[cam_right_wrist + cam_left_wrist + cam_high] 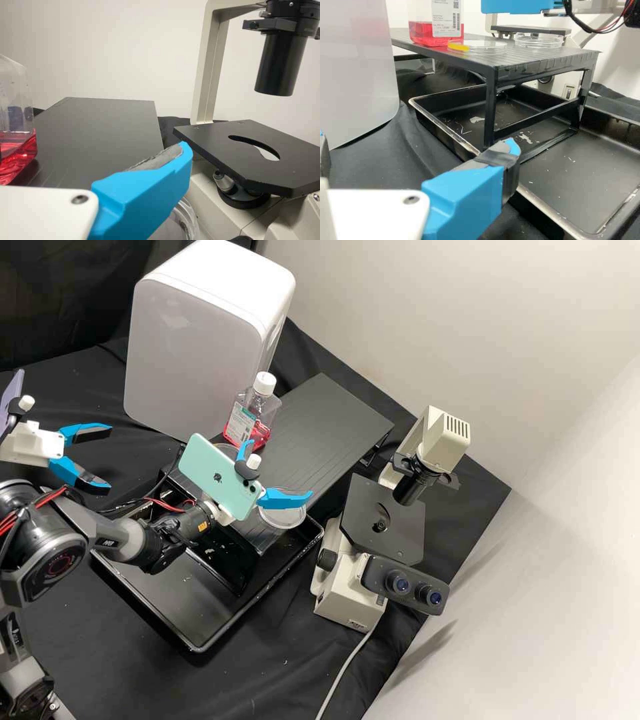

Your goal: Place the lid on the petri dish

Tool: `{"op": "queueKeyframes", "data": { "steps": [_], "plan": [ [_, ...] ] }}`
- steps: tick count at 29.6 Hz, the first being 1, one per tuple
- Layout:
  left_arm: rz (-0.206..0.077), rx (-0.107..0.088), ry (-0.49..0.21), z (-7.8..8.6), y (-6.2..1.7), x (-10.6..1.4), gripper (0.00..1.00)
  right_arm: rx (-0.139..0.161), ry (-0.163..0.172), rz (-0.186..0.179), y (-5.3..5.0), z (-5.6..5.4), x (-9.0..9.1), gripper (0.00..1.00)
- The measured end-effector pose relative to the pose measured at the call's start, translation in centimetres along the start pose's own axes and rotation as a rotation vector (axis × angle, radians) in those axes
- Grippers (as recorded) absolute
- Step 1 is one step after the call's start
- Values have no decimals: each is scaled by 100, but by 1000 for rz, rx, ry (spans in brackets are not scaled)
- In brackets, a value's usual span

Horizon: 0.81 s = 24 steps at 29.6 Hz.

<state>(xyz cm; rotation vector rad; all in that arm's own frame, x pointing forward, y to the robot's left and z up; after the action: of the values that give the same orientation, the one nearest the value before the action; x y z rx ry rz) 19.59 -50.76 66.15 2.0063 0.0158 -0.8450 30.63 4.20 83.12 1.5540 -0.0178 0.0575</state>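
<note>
Two clear round petri pieces lie on the black raised platform (320,427). One clear dish (283,515) (538,40) sits near the platform's front corner; its rim (186,222) shows under my right finger. The other clear piece (480,46), with a yellow tab at its edge, lies nearer the flask. I cannot tell which is the lid. My right gripper (267,473) hovers open over the front dish, one blue finger (150,185) just above it, holding nothing. My left gripper (107,459) stands open at the far left, away from the platform, with both fingers (490,170) showing.
A flask of red liquid (252,415) (435,25) stands on the platform's back edge. A white box (207,333) rises behind it. The platform stands in a shallow black tray (200,600) (570,170). A microscope (393,520) (240,145) stands to the right.
</note>
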Motion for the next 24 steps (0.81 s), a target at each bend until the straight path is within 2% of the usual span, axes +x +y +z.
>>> {"op": "queueKeyframes", "data": {
  "steps": [3, 5, 7, 13, 24],
  "plan": [
    [-4, -19, -2, -7, -5, 2, 100, 0, 0, 0, 0, 0, 0, 100],
    [-19, -40, -13, -12, -31, 14, 100, 0, 0, 0, 0, 0, 0, 100],
    [-37, -51, -15, -19, -70, 22, 100, 0, 0, 0, 0, 0, 0, 100],
    [-60, -53, -11, -34, -125, 45, 100, 0, 0, 0, 0, 0, 0, 100],
    [-56, -52, -13, -32, -118, 67, 100, 0, 0, 0, 0, 0, 0, 100]
  ]
}}
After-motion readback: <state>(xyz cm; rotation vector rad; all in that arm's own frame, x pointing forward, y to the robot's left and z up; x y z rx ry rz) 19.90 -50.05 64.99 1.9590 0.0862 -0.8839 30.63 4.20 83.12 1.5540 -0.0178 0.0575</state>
